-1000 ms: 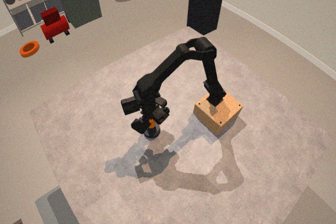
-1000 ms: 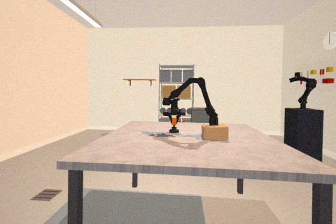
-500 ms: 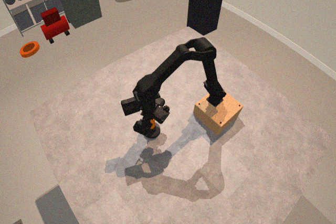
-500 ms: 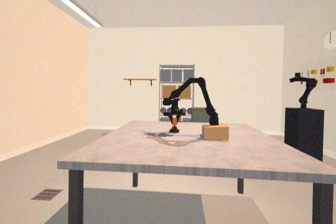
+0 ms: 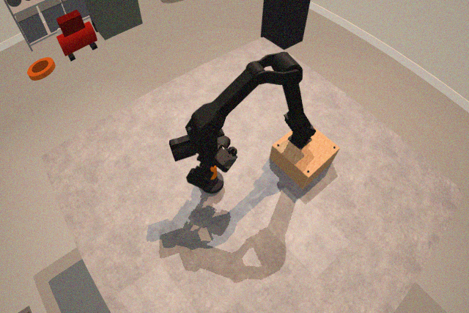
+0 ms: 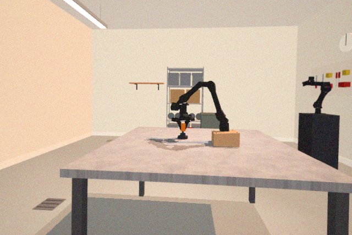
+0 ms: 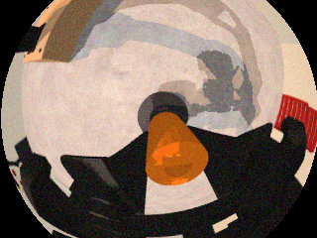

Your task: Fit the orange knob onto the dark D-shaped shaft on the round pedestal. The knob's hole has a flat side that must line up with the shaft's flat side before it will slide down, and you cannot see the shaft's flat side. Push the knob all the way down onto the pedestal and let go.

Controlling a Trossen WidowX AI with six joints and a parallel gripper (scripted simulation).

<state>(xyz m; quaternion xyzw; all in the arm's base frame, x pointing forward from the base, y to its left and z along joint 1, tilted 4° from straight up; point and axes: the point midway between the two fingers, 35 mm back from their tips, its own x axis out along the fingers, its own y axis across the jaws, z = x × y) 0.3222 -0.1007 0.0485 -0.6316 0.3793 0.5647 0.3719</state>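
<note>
The orange knob (image 5: 213, 172) (image 6: 182, 126) (image 7: 174, 161) is upright between the fingers of my gripper (image 5: 212, 171) (image 6: 182, 126) (image 7: 166, 132), which is shut on it. The dark round pedestal (image 5: 216, 187) (image 6: 182, 137) (image 7: 145, 113) stands on the table directly below. In the exterior view, a narrow dark part shows between the knob's lower end and the pedestal's wide base, so the knob is not down on the base. The wrist view shows the knob's lower end over the pedestal's middle. The frames do not show whether knob and shaft touch, nor the flat sides.
The arm's base stands on a wooden box (image 5: 289, 166) (image 6: 225, 138) (image 7: 64, 37), to the right of the pedestal in the top and exterior views. The arm arches from it over the table (image 5: 352, 226) (image 6: 198, 164). Shadows of the arm fall beside the pedestal.
</note>
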